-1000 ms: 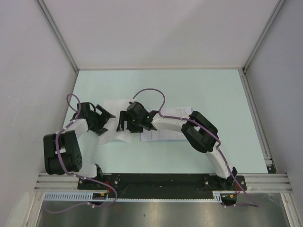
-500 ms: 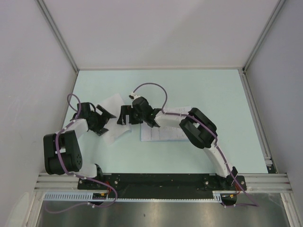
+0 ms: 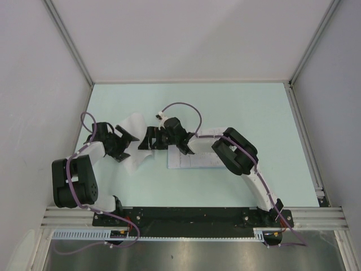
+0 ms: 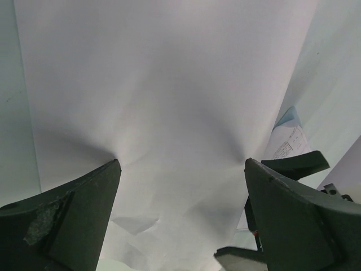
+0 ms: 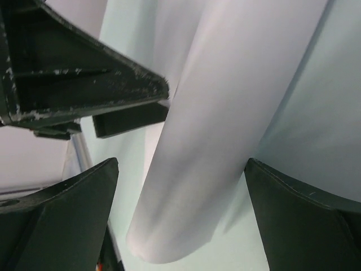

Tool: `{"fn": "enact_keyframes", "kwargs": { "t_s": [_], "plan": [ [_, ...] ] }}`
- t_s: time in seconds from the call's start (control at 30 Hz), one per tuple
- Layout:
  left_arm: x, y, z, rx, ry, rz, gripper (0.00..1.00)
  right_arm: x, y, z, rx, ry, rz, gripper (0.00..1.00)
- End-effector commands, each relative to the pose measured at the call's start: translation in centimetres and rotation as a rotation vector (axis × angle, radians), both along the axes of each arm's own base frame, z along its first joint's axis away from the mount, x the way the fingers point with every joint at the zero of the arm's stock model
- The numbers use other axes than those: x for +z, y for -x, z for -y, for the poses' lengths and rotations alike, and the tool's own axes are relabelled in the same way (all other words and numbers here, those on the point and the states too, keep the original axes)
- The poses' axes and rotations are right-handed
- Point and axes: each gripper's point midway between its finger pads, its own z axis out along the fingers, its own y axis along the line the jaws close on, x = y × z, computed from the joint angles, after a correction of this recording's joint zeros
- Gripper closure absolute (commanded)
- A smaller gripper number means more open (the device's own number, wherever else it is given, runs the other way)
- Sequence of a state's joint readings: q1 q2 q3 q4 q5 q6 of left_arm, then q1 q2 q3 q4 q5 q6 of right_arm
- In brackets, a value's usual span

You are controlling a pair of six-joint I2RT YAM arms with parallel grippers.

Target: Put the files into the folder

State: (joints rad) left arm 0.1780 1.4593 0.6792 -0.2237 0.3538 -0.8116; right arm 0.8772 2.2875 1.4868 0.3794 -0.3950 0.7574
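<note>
Mint surface (image 3: 254,113), white walls on three sides, and we've got both arms crowded at its left-middle. From the top we see a blank sheet (image 3: 134,121) curled up off the surface between the left gripper (image 3: 127,147) and the right gripper (image 3: 145,139). Its long axis runs roughly far-to-near. The rest of the files (image 3: 194,161) lie flat just to its right, printed side up, long side left-to-right, partly under the right arm.

The wrist views fill in what the top one can't. The left gripper is spread wide, with both fingertips (image 4: 110,169) pressing creases into the sheet. The right gripper is wide open too, and the sheet's rolled edge passes between its fingers. The left wrist catches a pale-blue sliver beside a printed corner. We think that's the folder (image 4: 289,114), but we can't tell how it lies.

Plenty of free room on the far and right parts of the surface. The left edge sits close to the left arm.
</note>
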Motion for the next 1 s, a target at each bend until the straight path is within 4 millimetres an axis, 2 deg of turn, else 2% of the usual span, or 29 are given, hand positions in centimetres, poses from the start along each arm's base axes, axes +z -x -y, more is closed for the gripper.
{"fn": "enact_keyframes", "kwargs": {
  "t_s": [0.0,0.27,0.5,0.67,0.77,0.87,0.9,0.93,0.97],
  "plan": [
    [-1.5,2.4,1.0,-0.022,0.042,-0.106,0.0,1.1,2.3,-0.8,0.073,-0.095,-0.074,0.0],
    [-0.5,2.2,1.2,-0.043,0.041,-0.082,0.01,4.0,-0.3,0.1,0.073,-0.236,-0.066,0.0],
    [0.3,1.7,1.3,-0.071,0.039,-0.063,0.0,4.1,-0.2,0.8,0.086,-0.25,-0.09,0.01],
    [0.6,1.7,1.1,-0.084,0.021,-0.052,0.0,3.3,-0.5,1.6,0.083,-0.223,-0.078,0.05],
    [0.9,1.4,0.8,-0.097,-0.002,-0.043,0.0,2.6,-0.7,2.0,0.08,-0.18,-0.062,0.17],
    [1.7,1.0,0.3,-0.12,-0.046,-0.015,0.0,2.2,-0.8,2.2,0.079,-0.149,-0.04,0.4],
    [2.4,0.8,0.1,-0.126,-0.06,0.009,0.0,2.1,-0.8,2.3,0.08,-0.14,-0.04,0.57],
    [2.9,0.6,0.1,-0.143,-0.076,0.036,0.0,2.2,-0.9,2.4,0.079,-0.134,-0.03,0.6],
    [3.7,0.2,0.0,-0.149,-0.088,0.066,0.0,2.0,-1.0,2.5,0.087,-0.121,-0.007,0.71]
  ]
}}
